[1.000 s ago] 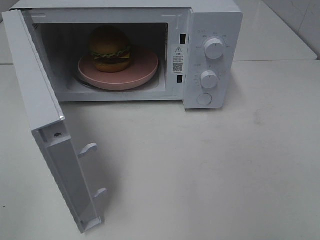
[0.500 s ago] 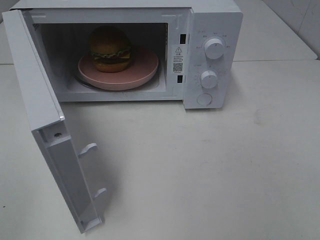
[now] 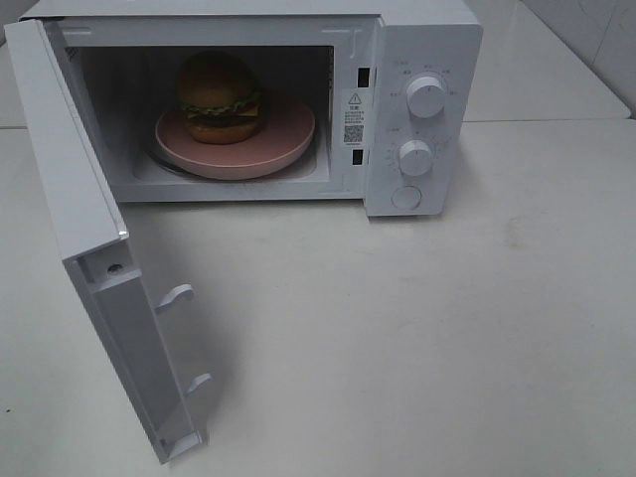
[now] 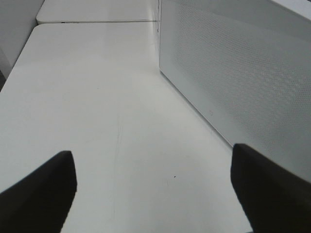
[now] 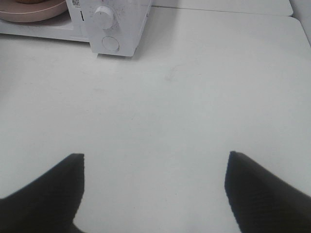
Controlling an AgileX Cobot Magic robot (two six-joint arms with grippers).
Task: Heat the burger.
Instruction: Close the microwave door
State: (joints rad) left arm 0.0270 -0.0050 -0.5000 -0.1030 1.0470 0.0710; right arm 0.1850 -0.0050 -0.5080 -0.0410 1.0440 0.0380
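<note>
The burger (image 3: 220, 96), with a domed orange bun and a green layer, sits on a round pink plate (image 3: 283, 134) inside the open white microwave (image 3: 422, 40). The microwave door (image 3: 89, 248) is swung wide open toward the front left. Neither gripper shows in the high view. My left gripper (image 4: 153, 189) is open and empty over bare table, beside the door's perforated panel (image 4: 243, 82). My right gripper (image 5: 154, 191) is open and empty over bare table, in front of the microwave's control panel (image 5: 109, 24). The plate's rim (image 5: 34, 12) shows in the right wrist view.
The microwave has two white knobs (image 3: 425, 96) and a round button (image 3: 405, 198) on its right panel. The white table (image 3: 447, 328) extends in front and to the right. A seam (image 3: 556, 121) joins a second table behind.
</note>
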